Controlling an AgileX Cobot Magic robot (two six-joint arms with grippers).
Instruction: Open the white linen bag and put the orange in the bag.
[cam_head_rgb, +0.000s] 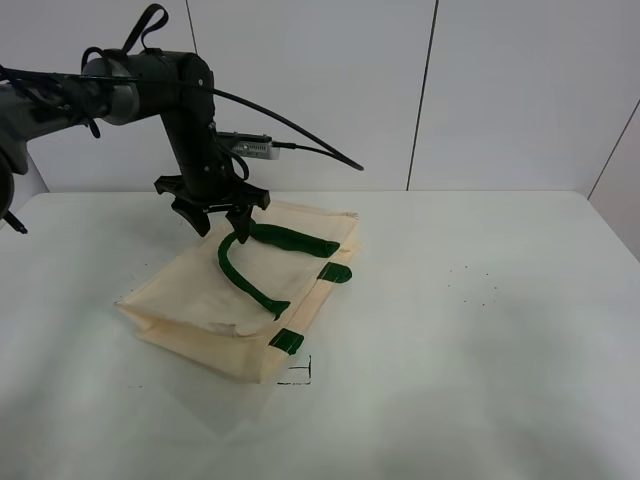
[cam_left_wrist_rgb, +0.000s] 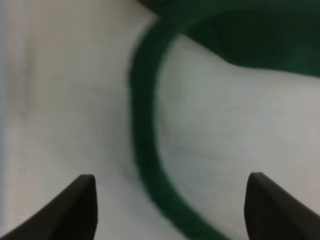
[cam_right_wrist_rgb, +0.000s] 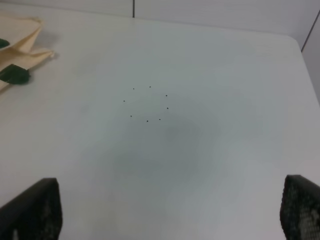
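Note:
The white linen bag (cam_head_rgb: 200, 290) lies flat on the table, its mouth facing front right, with green tabs at the rim. One dark green handle (cam_head_rgb: 245, 280) arcs up off the cloth. My left gripper (cam_head_rgb: 220, 215) hangs open just over the top of that handle. In the left wrist view the handle (cam_left_wrist_rgb: 145, 125) runs between the spread fingertips (cam_left_wrist_rgb: 82, 205) of the left gripper (cam_left_wrist_rgb: 170, 210) without being pinched. Well above bare table, my right gripper (cam_right_wrist_rgb: 170, 215) stands wide open; a corner of the bag (cam_right_wrist_rgb: 20, 42) shows there. The orange is out of view.
A small black corner mark (cam_head_rgb: 297, 372) sits on the white table (cam_head_rgb: 480, 380) just in front of the bag. A ring of tiny dots (cam_right_wrist_rgb: 146, 105) marks the table to the bag's right. A panelled wall stands behind the table's far edge.

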